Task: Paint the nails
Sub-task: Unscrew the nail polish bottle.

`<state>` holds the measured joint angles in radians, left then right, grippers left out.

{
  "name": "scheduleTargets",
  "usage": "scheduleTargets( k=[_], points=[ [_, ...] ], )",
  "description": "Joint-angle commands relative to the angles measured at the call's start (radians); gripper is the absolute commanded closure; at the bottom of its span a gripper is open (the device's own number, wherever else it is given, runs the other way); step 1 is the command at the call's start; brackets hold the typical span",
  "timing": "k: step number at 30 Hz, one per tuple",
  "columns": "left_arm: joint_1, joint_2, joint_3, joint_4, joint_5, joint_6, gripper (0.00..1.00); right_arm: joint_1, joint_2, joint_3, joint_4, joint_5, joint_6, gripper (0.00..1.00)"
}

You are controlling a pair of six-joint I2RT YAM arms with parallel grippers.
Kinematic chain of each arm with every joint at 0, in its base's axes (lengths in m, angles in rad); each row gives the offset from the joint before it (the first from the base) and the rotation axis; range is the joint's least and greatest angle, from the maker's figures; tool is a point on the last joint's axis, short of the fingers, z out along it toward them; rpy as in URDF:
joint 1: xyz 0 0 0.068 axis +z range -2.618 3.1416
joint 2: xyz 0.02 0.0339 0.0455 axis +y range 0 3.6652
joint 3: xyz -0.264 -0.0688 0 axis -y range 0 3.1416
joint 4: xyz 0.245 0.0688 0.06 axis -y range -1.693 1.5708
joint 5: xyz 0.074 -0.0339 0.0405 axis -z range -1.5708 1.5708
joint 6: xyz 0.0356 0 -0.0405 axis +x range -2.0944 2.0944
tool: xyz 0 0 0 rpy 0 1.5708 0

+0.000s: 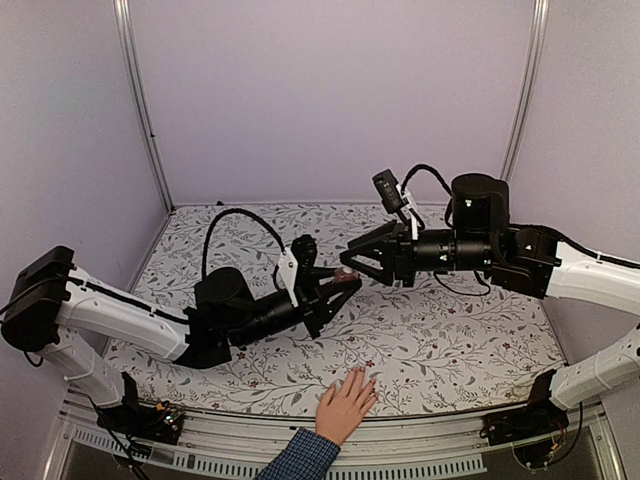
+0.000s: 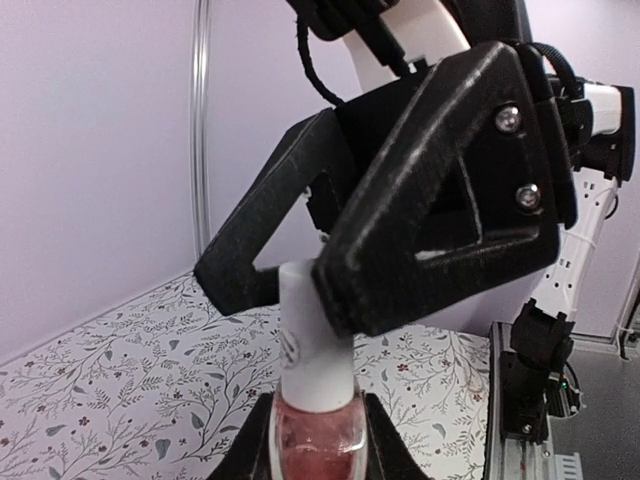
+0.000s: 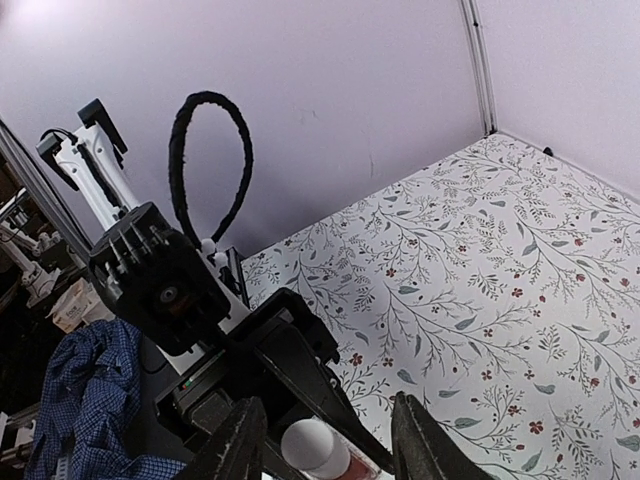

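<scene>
Uncapping: our left gripper (image 1: 345,285) clamps the small pink glass bottle (image 2: 318,440), our right gripper's (image 3: 325,440) part-open jaws straddle its white cylindrical cap (image 2: 305,340), which we judge needs gripping and twisting, the outstretched hand's (image 1: 347,403) tiny nails (image 1: 360,375) well apart from the bottle.
</scene>
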<state>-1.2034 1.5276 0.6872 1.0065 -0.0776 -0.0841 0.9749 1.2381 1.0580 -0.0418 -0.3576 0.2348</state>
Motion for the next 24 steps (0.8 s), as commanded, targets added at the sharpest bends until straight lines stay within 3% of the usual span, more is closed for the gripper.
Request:
scheduleTargets(
  k=[1, 7, 14, 24],
  points=[
    [-0.028, 0.023, 0.052, -0.026, -0.086, 0.038, 1.00, 0.001, 0.016, 0.000, 0.022, 0.045, 0.039, 0.58],
    [-0.039, 0.029, 0.071, -0.052, -0.135, 0.066, 1.00, 0.001, 0.033, 0.004, 0.015, 0.052, 0.049, 0.72],
    [-0.038, 0.022, 0.059, -0.043, -0.107, 0.065, 1.00, 0.001, 0.024, -0.003, 0.033, -0.002, 0.048, 1.00],
    [0.000, -0.019, 0.020, 0.024, 0.271, 0.032, 1.00, 0.001, 0.003, 0.000, 0.064, -0.115, -0.019, 1.00]
  ],
)
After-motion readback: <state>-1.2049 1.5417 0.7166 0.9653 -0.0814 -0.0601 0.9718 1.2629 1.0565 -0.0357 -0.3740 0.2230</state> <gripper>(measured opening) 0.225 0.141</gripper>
